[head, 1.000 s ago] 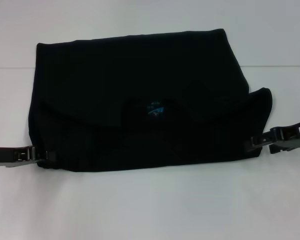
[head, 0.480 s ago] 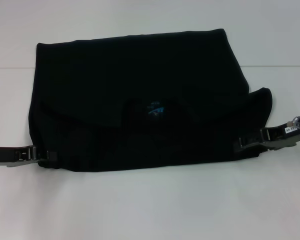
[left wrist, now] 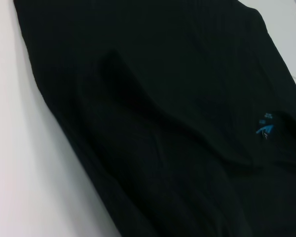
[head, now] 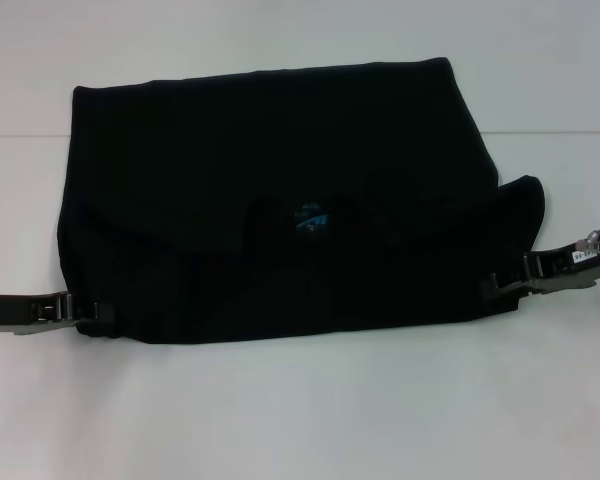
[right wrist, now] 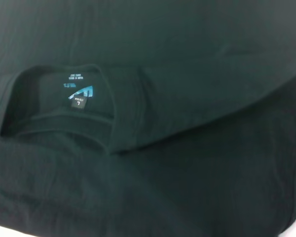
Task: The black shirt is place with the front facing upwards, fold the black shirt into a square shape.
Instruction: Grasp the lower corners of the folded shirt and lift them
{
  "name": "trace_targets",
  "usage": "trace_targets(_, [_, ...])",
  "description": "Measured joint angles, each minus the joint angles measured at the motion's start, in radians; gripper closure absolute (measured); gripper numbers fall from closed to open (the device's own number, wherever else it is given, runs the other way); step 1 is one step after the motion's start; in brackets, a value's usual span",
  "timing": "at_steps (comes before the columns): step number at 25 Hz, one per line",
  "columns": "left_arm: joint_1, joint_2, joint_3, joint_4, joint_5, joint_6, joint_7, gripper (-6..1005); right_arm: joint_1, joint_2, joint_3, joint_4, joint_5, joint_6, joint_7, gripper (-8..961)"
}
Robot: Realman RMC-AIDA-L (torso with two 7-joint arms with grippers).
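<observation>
White table (head: 300, 410) fills view. Black shirt (head: 280, 190) folded into wide band at centre, blue neck label (head: 310, 217) showing mid-cloth. Left gripper (head: 88, 312) at 8 o'clock corner, clenched on shirt hem. Right gripper (head: 500, 282) at 4 o'clock edge, touching cloth; grip state cannot tell.

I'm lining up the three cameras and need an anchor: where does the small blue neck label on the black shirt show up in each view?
Head view: the blue neck label sits near the middle of the black shirt, inside the neck opening.
Left wrist view: the label is near the picture's right edge.
Right wrist view: the label is upper left, inside the collar.
Shared landmark: the curved collar edge around the label shows in all three.
</observation>
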Motion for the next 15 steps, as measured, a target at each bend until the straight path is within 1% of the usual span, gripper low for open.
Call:
trace_targets(2, [0.0,0.0,0.0,-0.001,0.0,0.002,-0.001,942,-0.001,0.0,0.0,0.0,-0.002,0.0,-0.001,446])
trace_targets(13, [-0.005,0.001,0.0,0.002,-0.003,0.024,-0.001,943,0.004,0.001,-0.006,-0.001,-0.004,0.001,-0.005,690])
trace_targets(15, [-0.006,0.002,0.0,0.001,-0.003,0.03,-0.002,943,0.006,0.002,-0.009,-0.001,-0.004,-0.004,-0.009,782])
